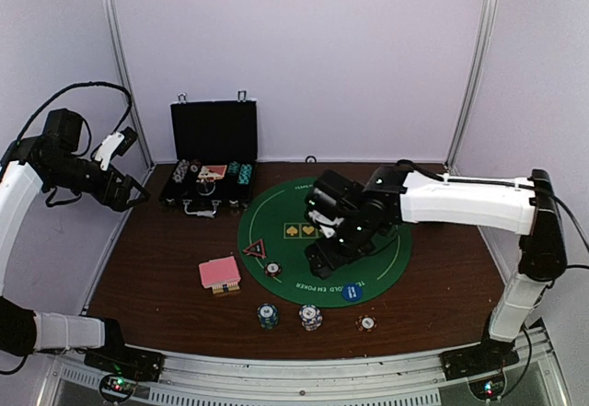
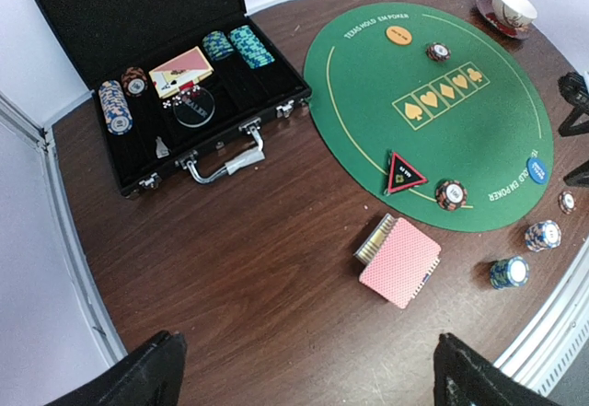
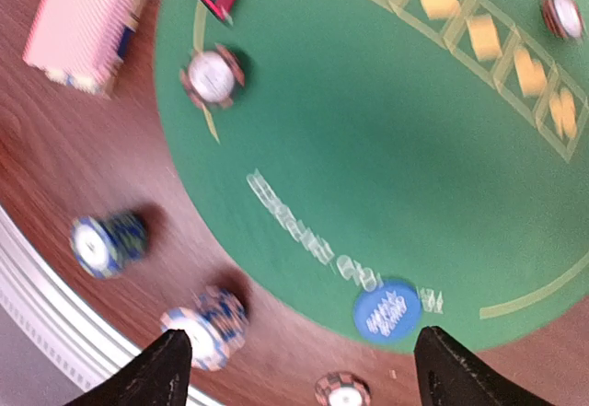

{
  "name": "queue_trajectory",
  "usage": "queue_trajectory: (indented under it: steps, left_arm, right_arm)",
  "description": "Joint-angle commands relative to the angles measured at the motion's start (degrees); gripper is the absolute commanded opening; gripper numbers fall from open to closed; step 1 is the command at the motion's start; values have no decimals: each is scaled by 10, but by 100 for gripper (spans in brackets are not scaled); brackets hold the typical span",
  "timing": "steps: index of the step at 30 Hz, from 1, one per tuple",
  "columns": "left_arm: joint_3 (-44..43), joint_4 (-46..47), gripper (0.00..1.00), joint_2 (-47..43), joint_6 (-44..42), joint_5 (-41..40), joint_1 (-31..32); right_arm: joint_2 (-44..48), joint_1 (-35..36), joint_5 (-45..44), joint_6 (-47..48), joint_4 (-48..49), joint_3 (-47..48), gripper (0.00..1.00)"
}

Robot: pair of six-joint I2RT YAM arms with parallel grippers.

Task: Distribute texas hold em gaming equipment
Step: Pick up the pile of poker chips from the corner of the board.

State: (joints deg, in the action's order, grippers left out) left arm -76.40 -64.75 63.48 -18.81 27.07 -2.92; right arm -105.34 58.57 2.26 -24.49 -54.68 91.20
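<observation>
- Teal stack [image 1: 268, 315], blue-white stack [image 1: 310, 317] and red chip [image 1: 367, 323]: row parallel to near edge, centre.
- Blue marker disc [image 1: 351, 291] on green mat's [image 1: 405, 259] near rim.
- Card deck [image 1: 220, 274], pink back up, left of mat.
- Triangle [image 1: 255, 249] on mat's left rim, one tip toward far edge.
- Right gripper [image 3: 304, 342] over mat, fingers wide, empty.
- Left gripper [image 2: 308, 360] by left edge, wide, empty.
- Orange disc [image 2: 398, 34] on mat's far side.

"TEXAS HOLD 'EM" is being read along the far rim of the round green mat [image 2: 368, 111], "EM POKER" along its near rim. Five yellow suit signs [image 2: 440, 96] are being shown mid-mat. Lettering on the blue disc [image 2: 537, 169] and the triangle [image 2: 403, 173] is being rendered too small to read.
</observation>
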Motion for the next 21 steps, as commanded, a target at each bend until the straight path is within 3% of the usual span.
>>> queue_trajectory:
  steps: [1,8,15,21]
  left_arm:
    - [2,8,98,-2,-7,-2,-3]
    - [-4,7,98,-1,-3,0,-3]
    - [-12,2,97,4,-1,6,-3]
    - [-16,-1,97,4,-2,6,-3]
  right_arm:
    - [88,2,2,-62,14,-175,89]
    - [163,29,21,-120,66,-327,94]
    - [140,39,32,-131,123,-369,94]
    - [111,40,38,-130,159,-387,86]
